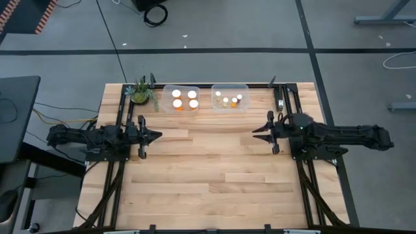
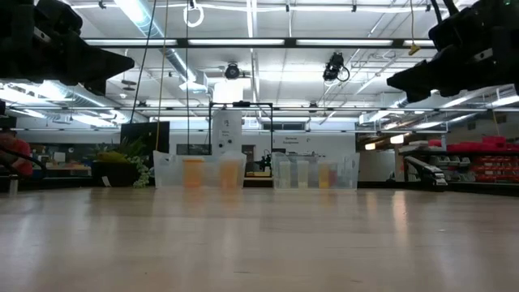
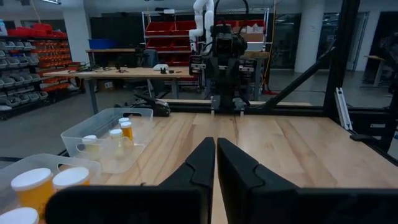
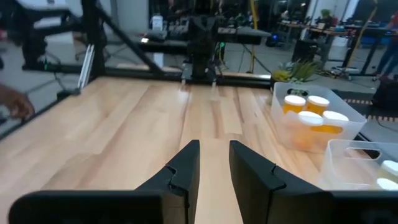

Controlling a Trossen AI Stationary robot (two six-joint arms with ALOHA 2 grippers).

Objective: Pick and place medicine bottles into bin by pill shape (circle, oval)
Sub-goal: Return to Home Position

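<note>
Medicine bottles [image 1: 184, 99] all stand sorted in the two bins [image 1: 164, 88] at the far edge, while the left gripper [image 1: 156, 136], fingers all but closed, and the right gripper [image 1: 255, 133], slightly parted, hover empty at the sides, so I'd judge only settling at home is left.

medicine bottles [image 1: 177, 93]: pill shapes too small | right bin [image 4: 343, 165]: cropped

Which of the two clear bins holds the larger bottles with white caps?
The bin beside the potted plant: it holds four large orange bottles. The other bin holds four smaller bottles.
</note>
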